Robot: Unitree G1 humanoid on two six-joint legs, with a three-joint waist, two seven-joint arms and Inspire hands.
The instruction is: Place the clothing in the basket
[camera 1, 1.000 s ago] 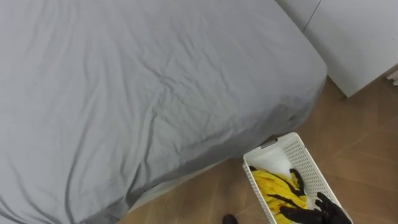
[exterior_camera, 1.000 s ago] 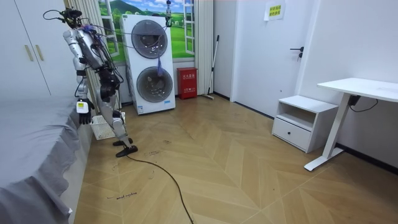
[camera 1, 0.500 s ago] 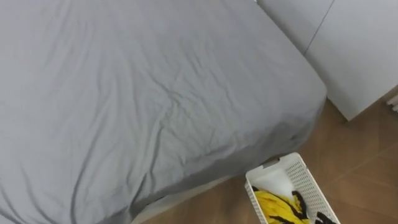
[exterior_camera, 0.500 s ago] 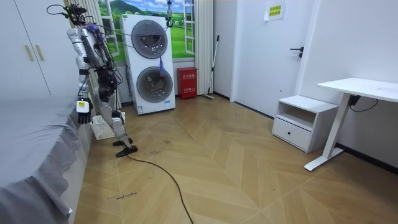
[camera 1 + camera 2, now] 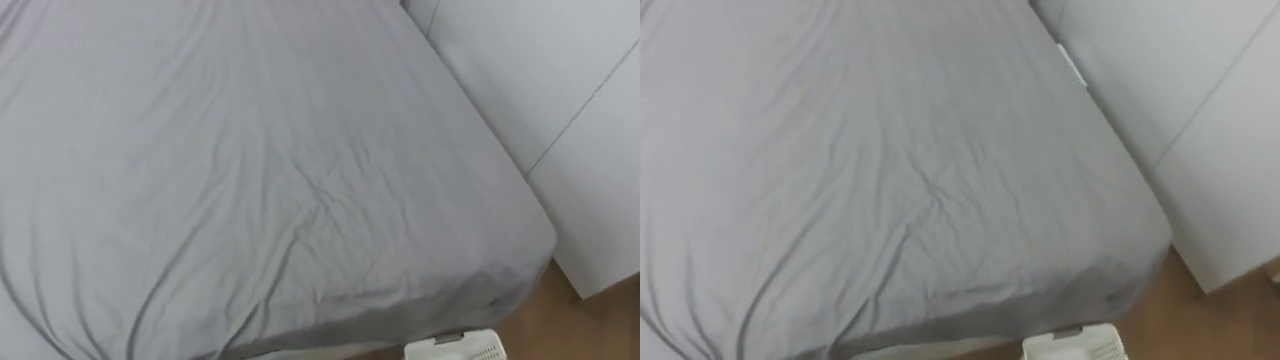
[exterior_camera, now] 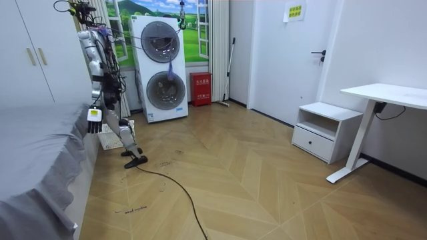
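The far rim of the white basket (image 5: pixel 466 348) shows at the bottom edge of the left eye view, on the wood floor by the corner of the bed (image 5: pixel 260 170); what lies inside it is hidden. It shows the same way in the right eye view (image 5: pixel 1076 347). In the room view I stand upright at the bed's end with the basket (image 6: pixel 110 137) by my legs. My left hand (image 6: pixel 94 121) hangs at my side near the mattress edge.
A wrinkled grey sheet covers the bed (image 5: pixel 870 170). White wardrobe doors (image 5: pixel 560 110) stand close on the right. Behind me are stacked washing machines (image 6: pixel 161 67), a small white cabinet (image 6: pixel 319 131) and a desk (image 6: pixel 387 100) across open wood floor.
I have straightened up from a bend and the eye view has swung upward. The basket's yellow garment and my right hand in the basket have slipped below the picture.
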